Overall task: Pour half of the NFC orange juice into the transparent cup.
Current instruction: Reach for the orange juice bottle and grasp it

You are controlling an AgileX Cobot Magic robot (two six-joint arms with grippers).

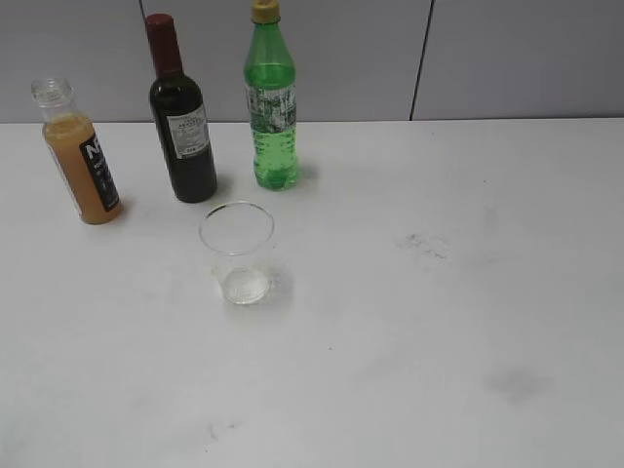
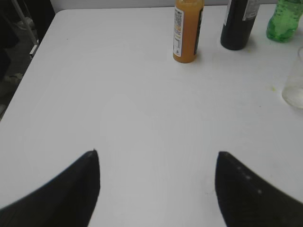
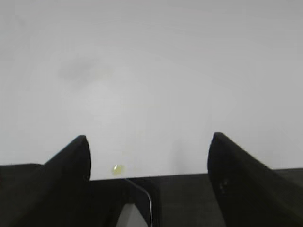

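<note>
The NFC orange juice bottle (image 1: 81, 156) stands capless at the far left of the white table, nearly full; it also shows in the left wrist view (image 2: 187, 32). The transparent cup (image 1: 237, 252) stands upright and empty in front of the bottles; its edge shows in the left wrist view (image 2: 295, 79). My left gripper (image 2: 157, 153) is open and empty above bare table, well short of the juice. My right gripper (image 3: 147, 138) is open and empty over the table's near edge. Neither gripper shows in the exterior view.
A dark wine bottle (image 1: 180, 117) and a green soda bottle (image 1: 272, 102) stand between the juice and the cup's far side. The table's left edge (image 2: 28, 71) drops off. A small yellowish drop (image 3: 116, 169) lies by the front edge. Faint smudges (image 1: 421, 244) mark the right side.
</note>
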